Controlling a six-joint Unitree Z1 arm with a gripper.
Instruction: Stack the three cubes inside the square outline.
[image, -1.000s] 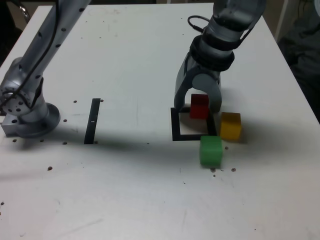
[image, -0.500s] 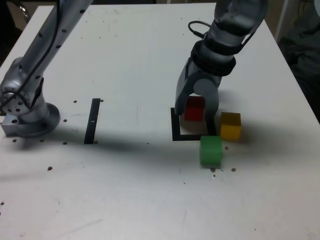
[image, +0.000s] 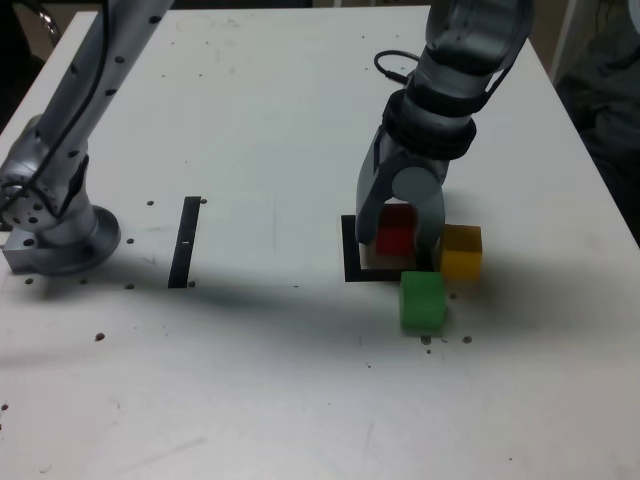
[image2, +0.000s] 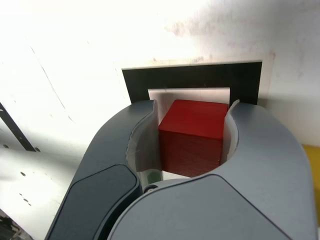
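The gripper (image2: 192, 125) is clenching the red cube (image2: 192, 135) between its pads, hanging directly over the white centre of the square outline (image2: 192, 80), so the coming move is likely straight down. The yellow cube (image: 461, 250) and green cube (image: 422, 300) are waiting just outside the outline's corner nearest the table's (image: 250, 120) right edge in the exterior view.
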